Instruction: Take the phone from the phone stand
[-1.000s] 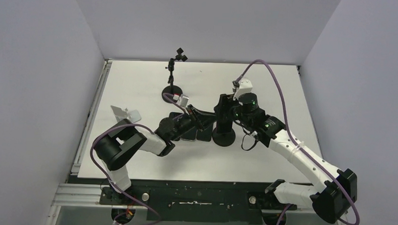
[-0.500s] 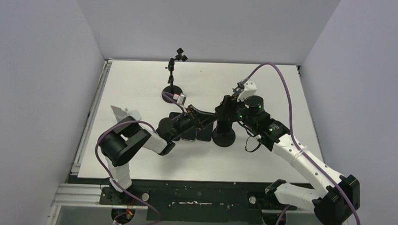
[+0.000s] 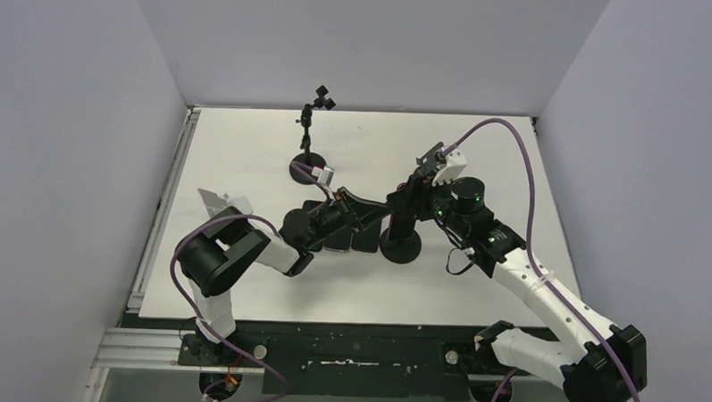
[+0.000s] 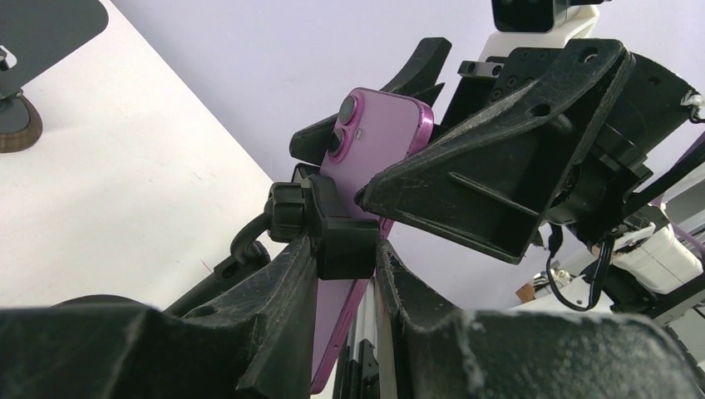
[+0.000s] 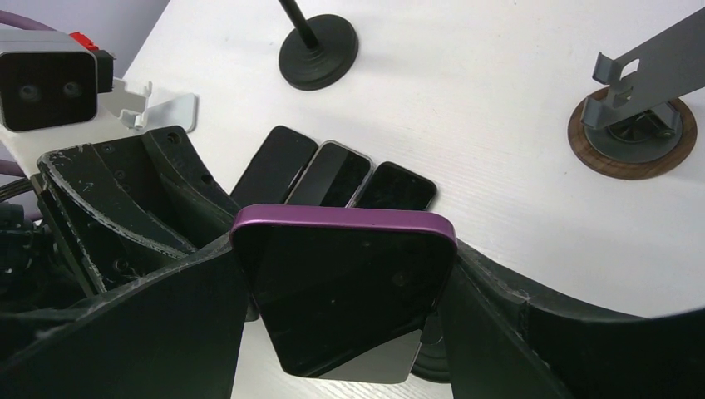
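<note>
A purple phone sits upright in the black phone stand at the table's middle. My left gripper is shut on the stand's black clamp block just behind the phone. My right gripper is shut on the phone, one finger on each long edge, its dark screen facing the camera. In the top view both grippers meet at the stand's top, the left from the left and the right from the right. The stand's round base shows below the phone.
Three dark phones lie flat side by side left of the stand's base. A black pole stand on a round base stands behind them. A grey stand on a wooden base and a small white stand are also on the table.
My right arm has swung its wrist and elbow to the right and back while holding the phone. The left arm has hardly moved and still grips the stand.
</note>
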Robot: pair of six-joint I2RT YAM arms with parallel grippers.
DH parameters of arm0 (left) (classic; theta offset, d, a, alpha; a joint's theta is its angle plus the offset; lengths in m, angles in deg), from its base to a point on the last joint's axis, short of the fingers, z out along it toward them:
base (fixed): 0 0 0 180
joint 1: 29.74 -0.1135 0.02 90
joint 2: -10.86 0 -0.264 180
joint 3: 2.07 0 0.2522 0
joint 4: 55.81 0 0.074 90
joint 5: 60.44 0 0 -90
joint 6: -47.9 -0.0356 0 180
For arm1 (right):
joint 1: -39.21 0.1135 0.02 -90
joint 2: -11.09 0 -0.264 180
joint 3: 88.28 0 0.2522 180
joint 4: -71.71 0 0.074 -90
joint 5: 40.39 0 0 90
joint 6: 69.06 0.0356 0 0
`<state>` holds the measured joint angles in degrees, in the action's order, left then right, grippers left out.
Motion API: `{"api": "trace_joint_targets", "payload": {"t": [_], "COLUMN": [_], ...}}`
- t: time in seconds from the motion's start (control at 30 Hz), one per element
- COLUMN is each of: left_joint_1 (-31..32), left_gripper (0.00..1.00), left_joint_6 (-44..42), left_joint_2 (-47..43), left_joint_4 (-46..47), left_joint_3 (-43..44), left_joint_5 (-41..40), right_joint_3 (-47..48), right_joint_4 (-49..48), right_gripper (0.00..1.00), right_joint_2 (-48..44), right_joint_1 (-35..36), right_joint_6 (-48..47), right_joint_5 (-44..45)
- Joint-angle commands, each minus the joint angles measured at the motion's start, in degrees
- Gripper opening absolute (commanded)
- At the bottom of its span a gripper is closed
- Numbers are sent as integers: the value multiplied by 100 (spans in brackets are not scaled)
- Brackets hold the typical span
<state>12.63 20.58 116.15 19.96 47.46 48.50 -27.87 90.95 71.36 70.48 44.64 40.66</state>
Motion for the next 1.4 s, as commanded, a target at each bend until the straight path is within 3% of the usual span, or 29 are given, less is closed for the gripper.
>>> {"api": "trace_joint_targets", "payload": {"t": [0.0,0.3,0.43,0.53,0.8,0.93,1.07,1.13,1.23,1.37], "left_joint_1": [-71,-85,-145,-202,-700,-687,27,391,525,581], "left_gripper": [0,0,34,50,64,68,71,72,72,72], "left_joint_6": [173,291,259,139,-326,-1208,-3081,-3794,-4118,-4170], "left_joint_2": [218,316,213,-44,-1372,-2550,-3753,-4001,-4054,-4008], "left_joint_4": [1126,1145,1144,1117,499,-992,-3649,-4534,-5178,-5365], "left_joint_3": [171,219,86,-144,-1273,-1394,-752,-446,-184,-125], "left_joint_5": [-198,-60,-33,-115,-193,-4,-215,-424,-561,-651], "right_joint_3": [-13,146,336,476,874,1203,1364,1427,1465,1470], "right_joint_4": [-802,-811,-723,-594,-161,262,403,425,398,328], "right_gripper": [0,0,0,0,0,0,0,0,0,0], "right_joint_2": [-308,-382,-399,-410,-354,-154,10,64,122,151], "right_joint_1": [87,11,-3,1,53,230,443,497,573,640], "right_joint_6": [525,617,654,636,670,610,684,742,814,932], "right_joint_5": [-1449,-1559,-1511,-1434,-1184,-899,-636,-572,-535,-508]}}
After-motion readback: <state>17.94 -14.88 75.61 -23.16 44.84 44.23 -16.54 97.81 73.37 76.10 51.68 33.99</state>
